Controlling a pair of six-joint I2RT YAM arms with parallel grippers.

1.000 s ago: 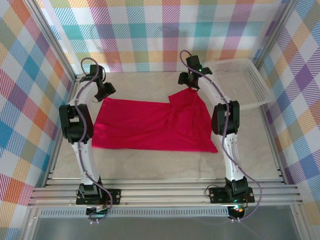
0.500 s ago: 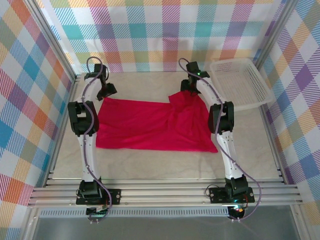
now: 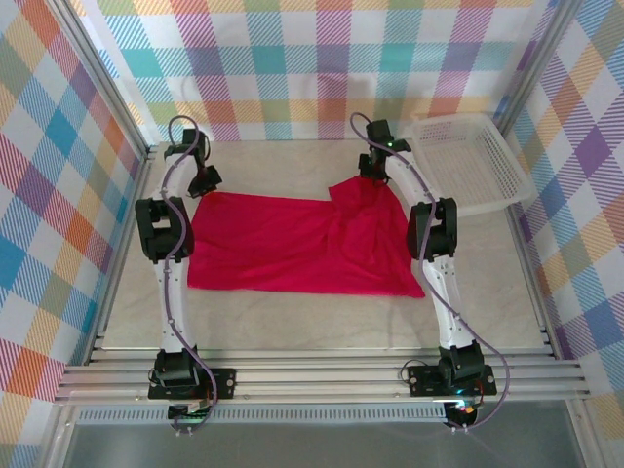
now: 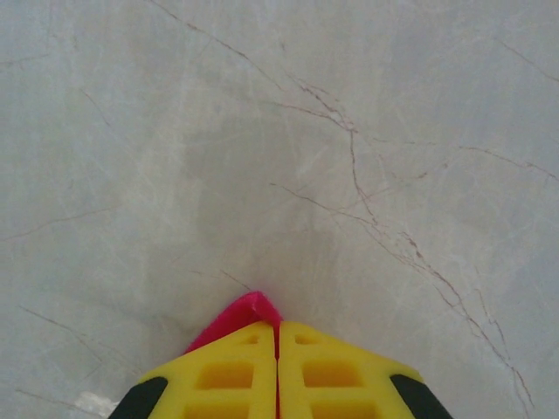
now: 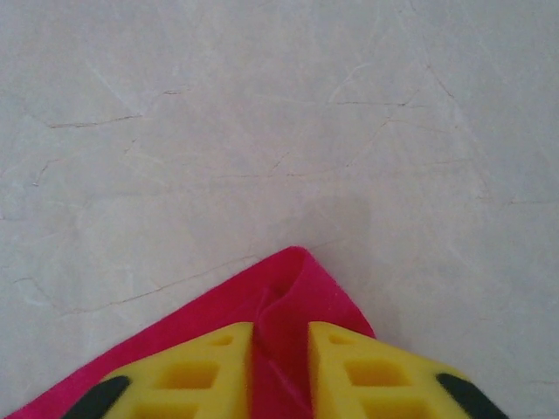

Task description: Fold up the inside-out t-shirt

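**Left pincer (image 4: 279,327) clamped and right pincer (image 5: 281,330) still closing on the far edge of the t-shirt (image 3: 292,244)**

The desk (image 3: 292,322), pale and veined with thin cracks, carries everything. The crimson t-shirt lies spread flat on it, to the left of the white mesh basket (image 3: 468,161). The end of the shirt nearer the basket is bunched into folds and rises to a point close to the basket's left rim without touching it. The other end stretches well away from the basket.

The right arm (image 3: 434,234) runs along the side of the shirt nearest the basket. The left arm (image 3: 161,229) runs along the side farthest from it.

The right pincer sits just left of the basket at the raised point of cloth. Its jaws are drawn in narrow, with a fold of red fabric filling the gap between them, and the corner of cloth pokes out past the tips onto the desk. The left pincer is well apart from the basket, at the shirt's opposite far corner. Its jaws are pressed tight together, and a small tip of red fabric shows at their seam.
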